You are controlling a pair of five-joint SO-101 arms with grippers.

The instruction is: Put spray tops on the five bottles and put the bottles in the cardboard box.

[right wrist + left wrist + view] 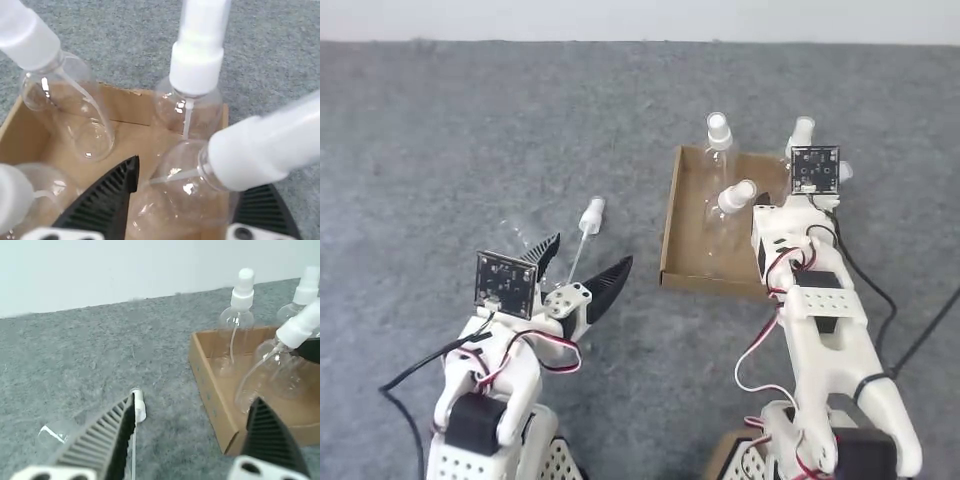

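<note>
High view: left gripper (594, 249), claw apart, hangs over the loose white spray top (591, 213) at the middle of the grey felt table (440, 120) beside the brown cardboard box (670, 215); right gripper (195, 180), part open, is beside a tilted clear plastic bottle (165, 210) in the box.

Readable text: none.
Cardboard box (671, 225), 2 o'clock: faint marks on wall, too small to read.
Camera boards (506, 282): tiny markings, illegible.

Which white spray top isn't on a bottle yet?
The white plastic spray top lying on the grey carpet, by the open left pincer, its thin tube bare. The other tops sit on clear plastic bottles at the brown cardboard box.
</note>
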